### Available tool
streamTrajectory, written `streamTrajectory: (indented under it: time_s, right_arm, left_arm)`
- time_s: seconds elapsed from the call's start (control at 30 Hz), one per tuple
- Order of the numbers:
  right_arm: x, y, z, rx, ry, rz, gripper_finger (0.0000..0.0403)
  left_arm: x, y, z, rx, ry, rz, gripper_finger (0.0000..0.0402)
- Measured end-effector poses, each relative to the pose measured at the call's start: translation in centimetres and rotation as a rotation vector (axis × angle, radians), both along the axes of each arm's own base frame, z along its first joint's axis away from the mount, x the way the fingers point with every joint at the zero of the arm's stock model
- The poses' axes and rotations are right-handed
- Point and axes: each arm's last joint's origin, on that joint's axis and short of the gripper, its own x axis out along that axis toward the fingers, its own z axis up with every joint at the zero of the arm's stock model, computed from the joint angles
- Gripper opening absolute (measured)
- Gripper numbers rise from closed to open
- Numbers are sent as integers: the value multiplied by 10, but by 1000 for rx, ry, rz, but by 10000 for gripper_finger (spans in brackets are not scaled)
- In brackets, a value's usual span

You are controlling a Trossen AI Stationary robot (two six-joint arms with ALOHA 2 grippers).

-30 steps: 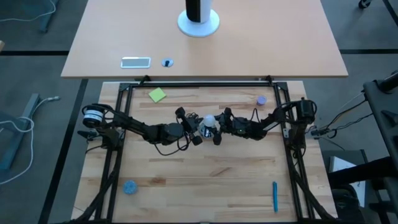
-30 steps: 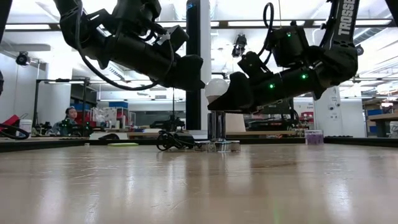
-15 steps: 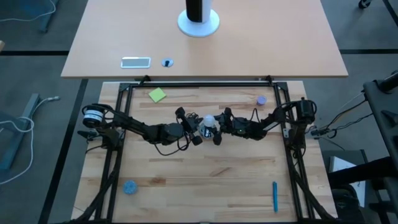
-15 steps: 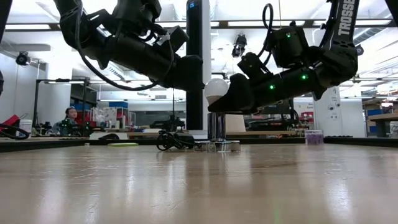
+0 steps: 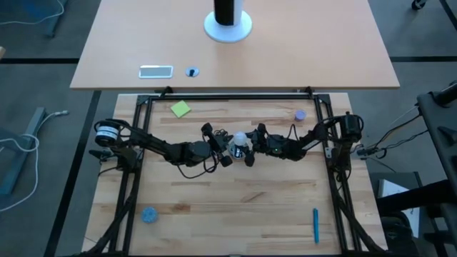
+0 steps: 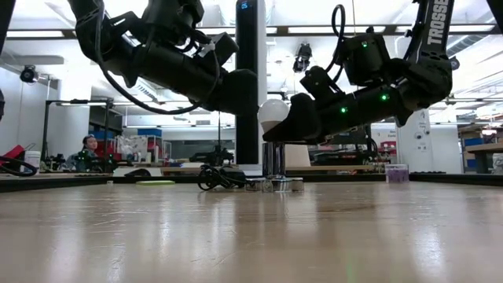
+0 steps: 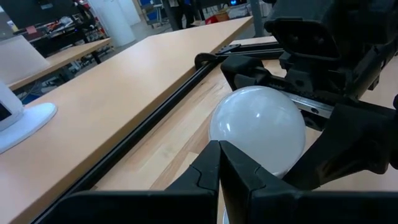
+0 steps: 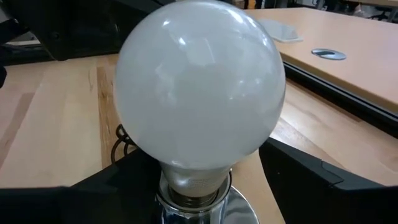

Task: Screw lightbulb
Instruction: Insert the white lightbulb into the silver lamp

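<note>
The bulb [image 5: 241, 137] sits upright in the shiny socket [image 6: 274, 163] mid-counter [image 5: 235, 207], base down in the metal collar. The right gripper [image 5: 251, 147] is at the bulb's neck with jaws spread wide either side of it; from the wrist view they look just clear of the glass, though I can't be sure. The left gripper [image 5: 226, 146] comes in from the other side, right by the bulb, jaws pressed together with nothing between them. A black cord [image 6: 220, 179] trails from the socket.
</note>
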Motion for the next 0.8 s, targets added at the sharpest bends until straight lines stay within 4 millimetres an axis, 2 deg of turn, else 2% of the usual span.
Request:
streamTrajectory:
  time_s: [0.8]
  right_arm:
    - [0,2,-1,-18,29,11,283]
  left_arm:
    - [0,0,0,-8,-1,1,0]
